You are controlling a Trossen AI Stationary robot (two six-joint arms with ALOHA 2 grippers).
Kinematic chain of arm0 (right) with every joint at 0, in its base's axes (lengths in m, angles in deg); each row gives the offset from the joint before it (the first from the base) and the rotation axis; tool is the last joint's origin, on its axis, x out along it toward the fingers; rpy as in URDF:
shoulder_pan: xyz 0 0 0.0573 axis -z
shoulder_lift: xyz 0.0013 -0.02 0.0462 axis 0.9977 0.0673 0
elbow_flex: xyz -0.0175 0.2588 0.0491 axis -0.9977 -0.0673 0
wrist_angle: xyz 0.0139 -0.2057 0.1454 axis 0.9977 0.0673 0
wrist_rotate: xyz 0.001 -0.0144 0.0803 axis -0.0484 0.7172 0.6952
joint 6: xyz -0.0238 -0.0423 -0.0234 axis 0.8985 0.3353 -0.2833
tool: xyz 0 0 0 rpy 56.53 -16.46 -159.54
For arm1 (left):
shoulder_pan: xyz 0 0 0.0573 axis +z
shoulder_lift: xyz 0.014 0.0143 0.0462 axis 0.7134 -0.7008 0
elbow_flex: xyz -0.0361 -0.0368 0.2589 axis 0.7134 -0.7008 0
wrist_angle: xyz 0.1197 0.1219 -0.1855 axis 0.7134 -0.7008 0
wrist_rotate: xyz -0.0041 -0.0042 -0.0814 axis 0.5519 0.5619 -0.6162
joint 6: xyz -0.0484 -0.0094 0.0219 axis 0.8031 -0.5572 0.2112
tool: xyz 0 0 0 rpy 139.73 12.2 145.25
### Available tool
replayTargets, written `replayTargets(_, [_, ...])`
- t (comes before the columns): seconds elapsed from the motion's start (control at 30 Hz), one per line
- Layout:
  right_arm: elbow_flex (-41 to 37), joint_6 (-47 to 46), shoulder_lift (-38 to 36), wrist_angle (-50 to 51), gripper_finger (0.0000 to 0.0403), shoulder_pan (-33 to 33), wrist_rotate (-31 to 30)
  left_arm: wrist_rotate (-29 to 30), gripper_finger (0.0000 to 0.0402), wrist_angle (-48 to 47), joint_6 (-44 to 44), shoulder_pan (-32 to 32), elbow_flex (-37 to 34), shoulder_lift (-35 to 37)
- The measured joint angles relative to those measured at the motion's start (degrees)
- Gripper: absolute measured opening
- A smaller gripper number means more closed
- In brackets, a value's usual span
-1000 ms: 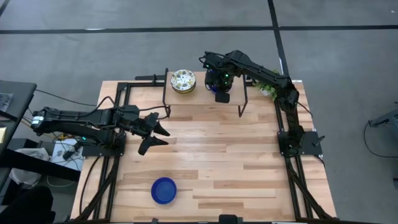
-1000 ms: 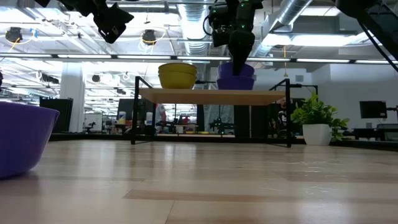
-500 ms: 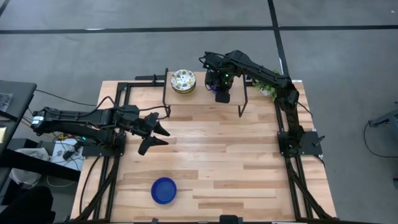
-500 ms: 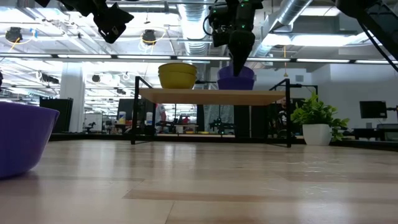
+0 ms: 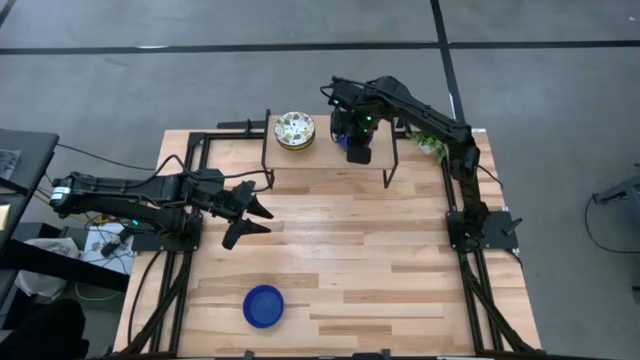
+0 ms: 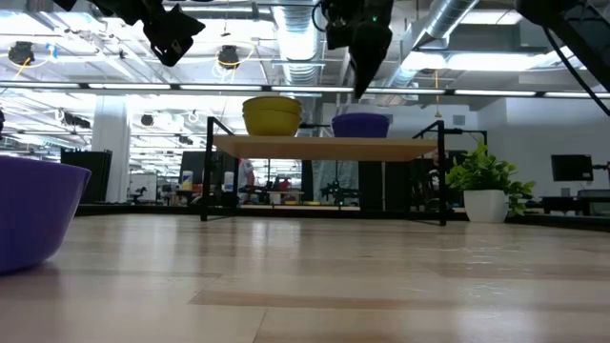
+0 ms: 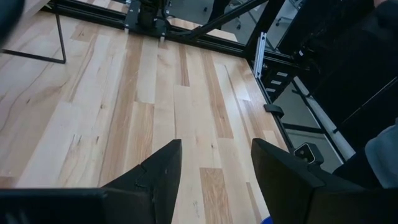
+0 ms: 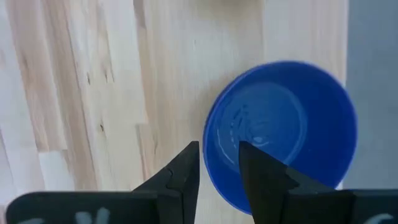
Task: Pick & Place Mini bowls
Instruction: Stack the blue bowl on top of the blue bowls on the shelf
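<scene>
A blue mini bowl [image 8: 280, 130] sits upright on the wooden shelf [image 5: 325, 145] at the table's far edge; it also shows in the low view [image 6: 360, 125]. My right gripper [image 8: 219, 165] hangs just above that bowl's rim, fingers a little apart and empty; the low view [image 6: 360, 81] shows it clear of the bowl. A stack of floral mini bowls [image 5: 295, 129] stands on the shelf's left part. Another blue bowl [image 5: 264, 305] rests on the table near the front edge. My left gripper [image 5: 252, 216] is open and empty above the table's left side.
A green potted plant [image 6: 486, 186] stands at the table's far right corner, beside the shelf. The shelf stands on thin black legs [image 6: 443, 181]. The near blue bowl [image 6: 29, 210] is at the low view's left. Bare wood lies between the two arms.
My right gripper has set the blue bowl down onto the shelf, let go and risen straight up clear of it. The bowl now sits lower than a second ago and stays on the shelf.
</scene>
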Motion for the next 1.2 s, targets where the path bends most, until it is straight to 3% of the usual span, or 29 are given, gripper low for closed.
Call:
replayTargets(0.23, [1.5,-4.1,0.0,0.2,0.0102,-1.1,1.7,0.0,0.0192,0.0,0.0,0.0,0.0,0.0])
replayTargets(0.47, [1.5,-6.0,0.0,0.3,0.0102,-5.3,19.7,0.0,0.0192,0.0,0.2,0.0,0.0,0.0])
replayTargets(0.6, [1.5,-5.8,-0.7,0.3,0.0102,-8.9,24.6,0.0,0.0192,-0.2,0.2,0.0,0.0,0.0])
replayTargets(0.97, [1.2,-11.7,-12.5,0.3,0.0102,-11.4,23.6,0.0,0.0192,-0.2,0.2,0.0,0.0,0.0])
replayTargets(1.2, [1.2,-19.7,-22.6,0.3,0.0102,-12.6,15.1,0.0,0.0192,0.0,0.2,0.0,0.0,0.0])
